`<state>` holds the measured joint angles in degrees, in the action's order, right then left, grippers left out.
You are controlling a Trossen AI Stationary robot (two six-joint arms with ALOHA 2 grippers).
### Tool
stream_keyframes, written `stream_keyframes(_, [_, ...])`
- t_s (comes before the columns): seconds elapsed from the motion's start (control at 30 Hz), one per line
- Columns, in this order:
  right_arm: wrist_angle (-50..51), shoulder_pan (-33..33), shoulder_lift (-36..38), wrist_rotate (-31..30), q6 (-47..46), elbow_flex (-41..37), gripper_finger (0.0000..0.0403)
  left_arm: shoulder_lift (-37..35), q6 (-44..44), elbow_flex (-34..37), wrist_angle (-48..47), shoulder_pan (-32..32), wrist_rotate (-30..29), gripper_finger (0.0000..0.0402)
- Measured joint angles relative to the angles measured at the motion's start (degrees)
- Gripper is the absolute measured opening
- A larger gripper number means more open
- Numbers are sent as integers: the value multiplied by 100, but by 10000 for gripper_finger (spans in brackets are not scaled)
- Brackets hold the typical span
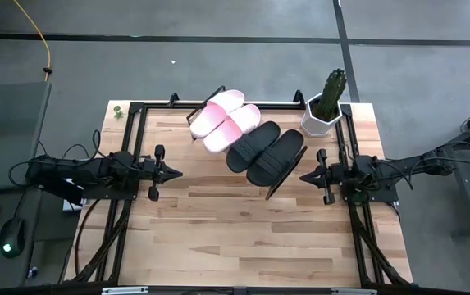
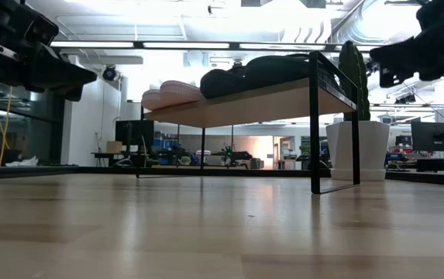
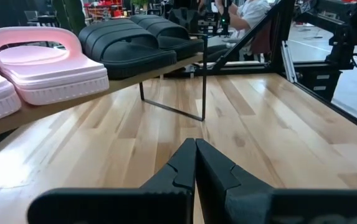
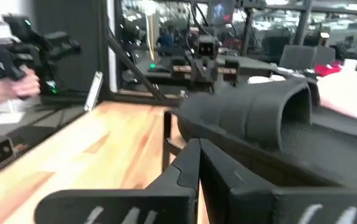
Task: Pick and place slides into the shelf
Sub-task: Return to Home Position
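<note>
Two light pink slides [image 1: 225, 120] and two matte black slides [image 1: 266, 152] lie side by side on the slanted wooden shelf [image 1: 288, 172] at the table's far middle. In the left wrist view the pink slides [image 3: 41, 62] and the black slides [image 3: 134, 40] rest on the board. The right wrist view shows a black slide [image 4: 259, 118] close ahead. My left gripper [image 1: 177, 173] hovers shut to the left of the shelf. My right gripper [image 1: 304, 176] hovers shut just right of the shelf's near corner. Neither touches anything.
A white pot with a cactus [image 1: 325, 106] stands at the far right, beside the shelf. The shelf's thin black legs [image 2: 314, 124] stand on the table. Bare wooden tabletop [image 1: 243, 238] stretches toward the near edge. A person's hand [image 4: 16, 81] shows beyond the table.
</note>
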<state>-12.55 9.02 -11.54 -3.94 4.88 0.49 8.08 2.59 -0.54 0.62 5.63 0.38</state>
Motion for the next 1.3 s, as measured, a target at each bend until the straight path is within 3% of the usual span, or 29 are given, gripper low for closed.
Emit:
stream_keyframes(0.5, [1044, -2, -5, -445, -19, -2, 0, 169, -116, -2, 17, 0, 0, 1])
stream_keyframes(1.0, [1026, -2, -4, -460, 117, -2, 0, 599, -262, -2, 13, 0, -12, 1])
stream_keyframes(1.3, [1024, -1, -4, -456, 115, -2, 0, 601, -177, -2, 272, 0, -495, 1])
